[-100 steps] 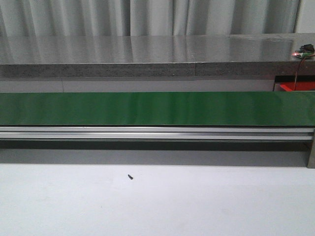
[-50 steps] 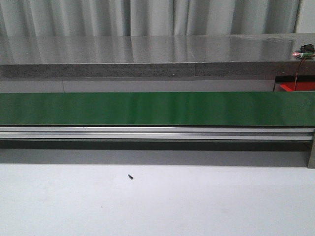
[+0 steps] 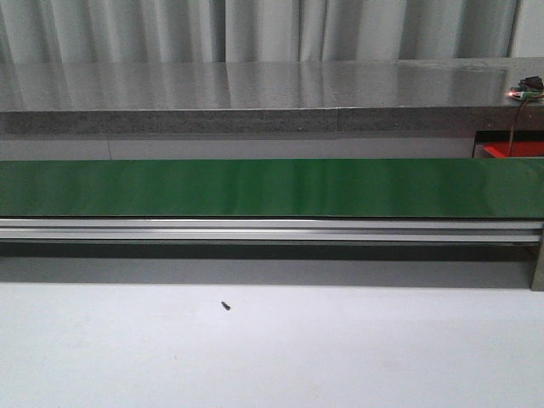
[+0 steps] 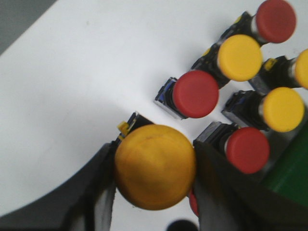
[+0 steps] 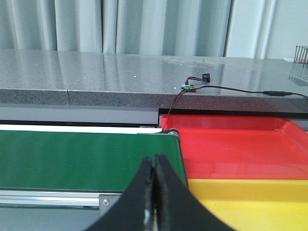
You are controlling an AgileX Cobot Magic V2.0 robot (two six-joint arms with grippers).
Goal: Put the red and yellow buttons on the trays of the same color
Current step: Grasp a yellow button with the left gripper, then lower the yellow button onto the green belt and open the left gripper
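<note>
A large yellow button (image 4: 155, 166) is gripped between the two fingers (image 4: 219, 187) of the left hand (image 4: 155, 192), which is closed on its cap. Its dark body, with a small yellow tab, can be seen behind the cap, over the white counter (image 4: 72, 96). At about 2 o'clock from it, a cluster of loose buttons lies on the counter: three red buttons (image 4: 196, 94) and yellow ones (image 4: 239, 57) among them, lying close together, some touching. A strip of green at 4 o'clock from the held button is probably the belt, though too little is shown to be sure.

In the right wrist view, the right hand (image 5: 154, 192) is seen with its fingers pressed together and nothing between them. Beyond it at 10 o'clock lies the green belt (image 5: 86, 161). At 2 o'clock is the red tray (image 5: 236, 149), and just nearer, touching it along one edge, the yellow tray (image 5: 250, 202). Both trays are bare in the part shown.

In the front view, the belt (image 3: 272, 187) is seen running across, with a small dark screw (image 3: 225, 305) on the counter (image 3: 340, 348) before it. Neither hand is shown there.
</note>
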